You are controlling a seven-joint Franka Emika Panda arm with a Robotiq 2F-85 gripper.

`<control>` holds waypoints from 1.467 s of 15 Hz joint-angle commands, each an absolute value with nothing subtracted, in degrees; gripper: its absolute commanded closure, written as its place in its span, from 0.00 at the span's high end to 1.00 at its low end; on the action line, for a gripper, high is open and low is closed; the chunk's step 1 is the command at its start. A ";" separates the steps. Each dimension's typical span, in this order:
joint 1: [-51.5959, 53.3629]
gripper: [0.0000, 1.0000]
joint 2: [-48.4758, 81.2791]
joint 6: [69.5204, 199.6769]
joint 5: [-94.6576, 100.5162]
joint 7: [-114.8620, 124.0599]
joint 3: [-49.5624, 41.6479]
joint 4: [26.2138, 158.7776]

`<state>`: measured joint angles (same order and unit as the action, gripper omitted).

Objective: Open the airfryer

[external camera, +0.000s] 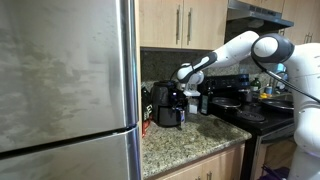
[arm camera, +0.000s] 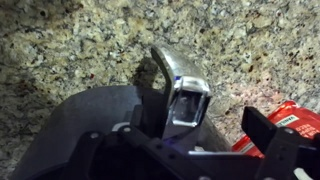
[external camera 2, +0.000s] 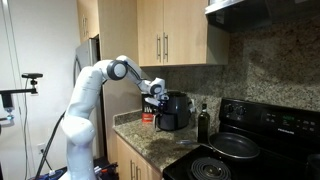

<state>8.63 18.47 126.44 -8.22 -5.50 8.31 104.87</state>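
In an exterior view, finds the black, glossy, rounded airfryer [external camera: 167, 106] upright on the speckled granite counter [external camera: 195, 140] beside the stainless-steel fridge [external camera: 60, 80], long axis vertical, drawer shut, with the dark Robotiq gripper [external camera: 183, 74] at its front, jaws spread and empty. In an exterior view, adds 1 slim dark bottle [external camera 2: 203, 122] between airfryer and black stove [external camera 2: 275, 120], where 1 dark pan [external camera 2: 235, 146] sits, contents impossible to tell. From the wrist view alone, shows the airfryer's shiny silver handle [arm camera: 180, 85] jutting out over the granite, the 2 parted dark fingers [arm camera: 266, 128] at either side, a red box [arm camera: 288, 120] just beside.
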 commanded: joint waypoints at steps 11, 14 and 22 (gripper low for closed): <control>8.61 0.71 18.18 128.09 -7.88 0.20 8.59 105.75; 9.49 0.49 17.81 137.98 -5.04 1.66 7.80 107.74; 11.36 0.10 17.34 131.73 2.53 13.65 6.06 106.95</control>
<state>10.68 18.26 137.36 2.83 11.75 6.41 107.15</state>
